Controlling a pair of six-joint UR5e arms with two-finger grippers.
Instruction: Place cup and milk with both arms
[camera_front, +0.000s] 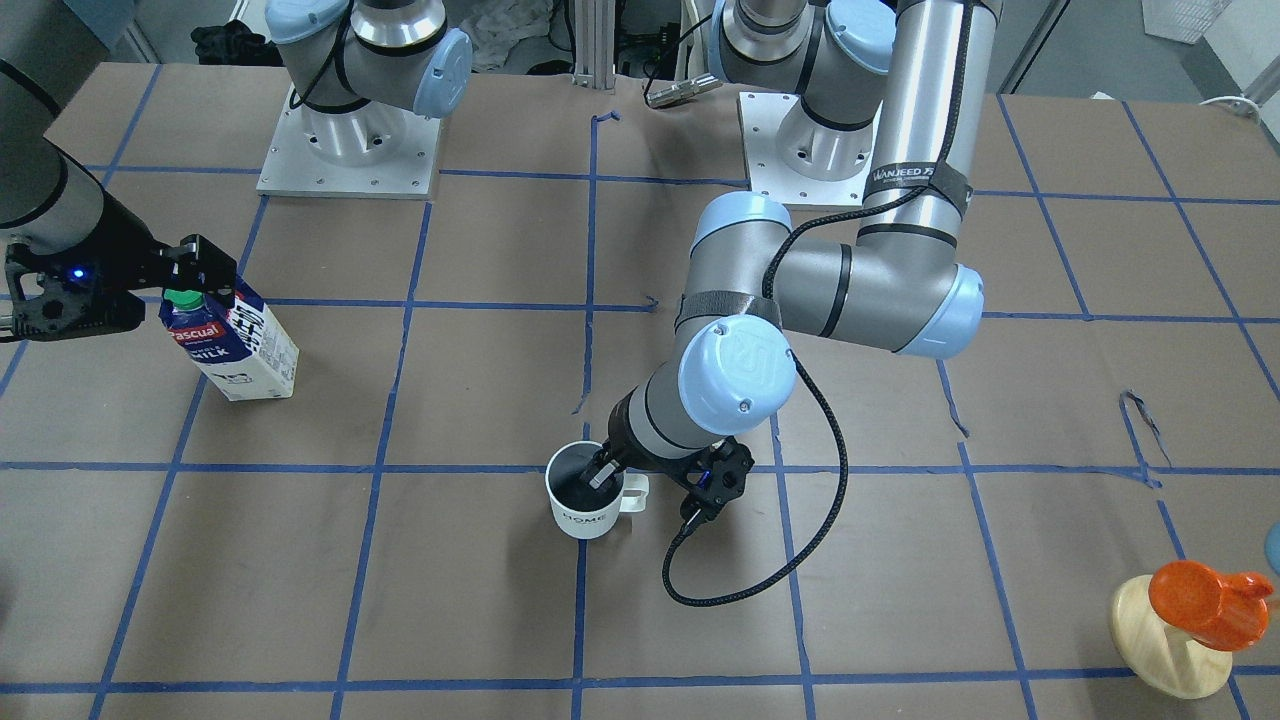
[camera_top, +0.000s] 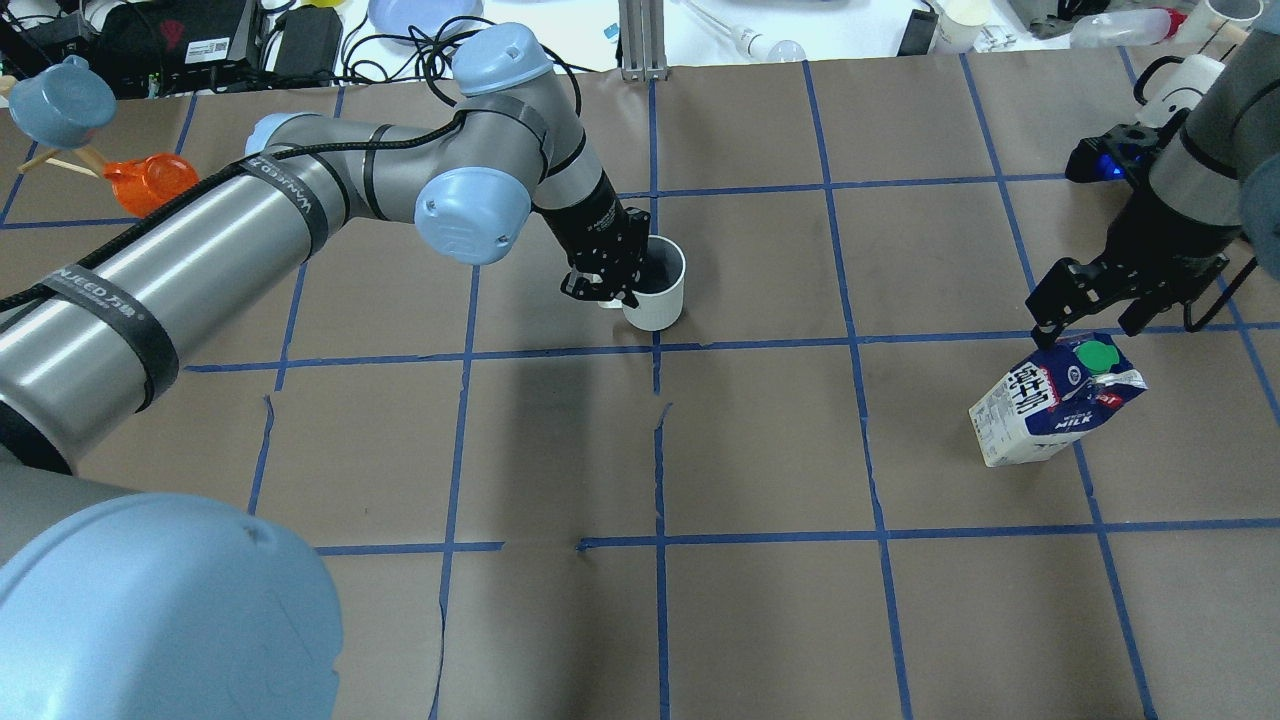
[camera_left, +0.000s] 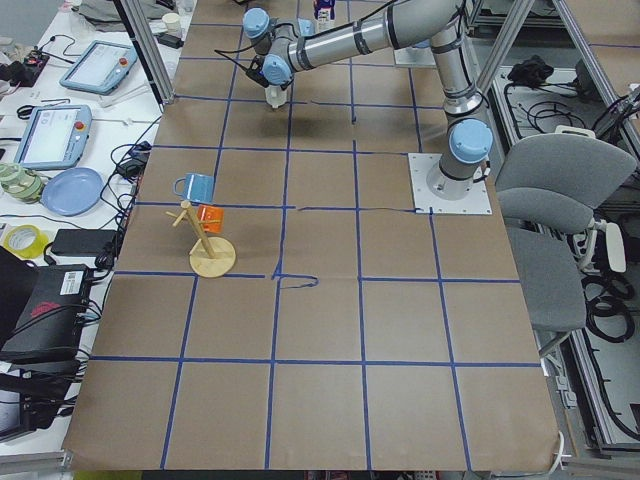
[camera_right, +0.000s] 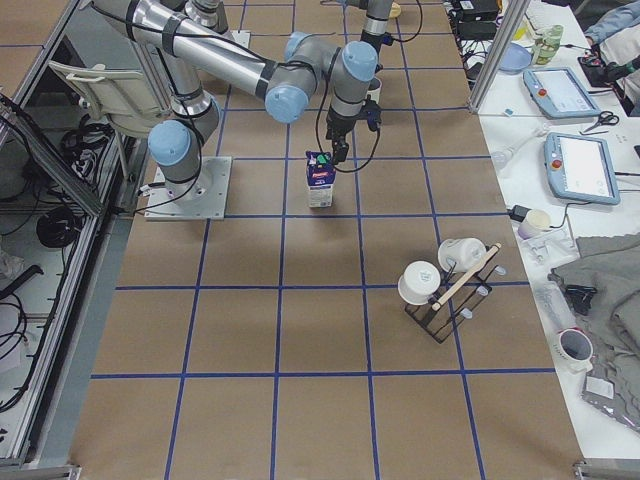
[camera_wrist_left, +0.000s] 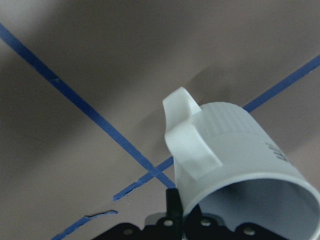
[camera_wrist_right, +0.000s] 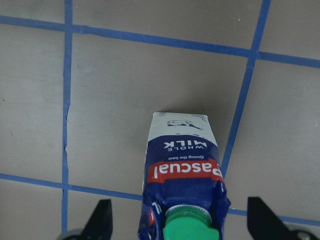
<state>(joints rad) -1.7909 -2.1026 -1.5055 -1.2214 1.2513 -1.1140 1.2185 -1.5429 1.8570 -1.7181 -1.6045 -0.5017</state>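
Note:
The white cup (camera_front: 583, 508) with "HOME" lettering stands upright near the table's middle, also in the overhead view (camera_top: 660, 290) and the left wrist view (camera_wrist_left: 235, 155). My left gripper (camera_front: 604, 474) is shut on its rim beside the handle, one finger inside and one outside. The blue and white milk (camera_front: 238, 350) carton with a green cap stands on the table, also overhead (camera_top: 1045, 405) and in the right wrist view (camera_wrist_right: 182, 165). My right gripper (camera_top: 1090, 325) is open just above its top, one finger on each side, not touching.
A wooden stand with an orange cup (camera_front: 1190, 610) is at the table's corner on my left side, with a blue cup (camera_top: 60, 100) on it. A black cable (camera_front: 760, 575) loops from the left wrist. A mug rack (camera_right: 440, 285) stands on the right side.

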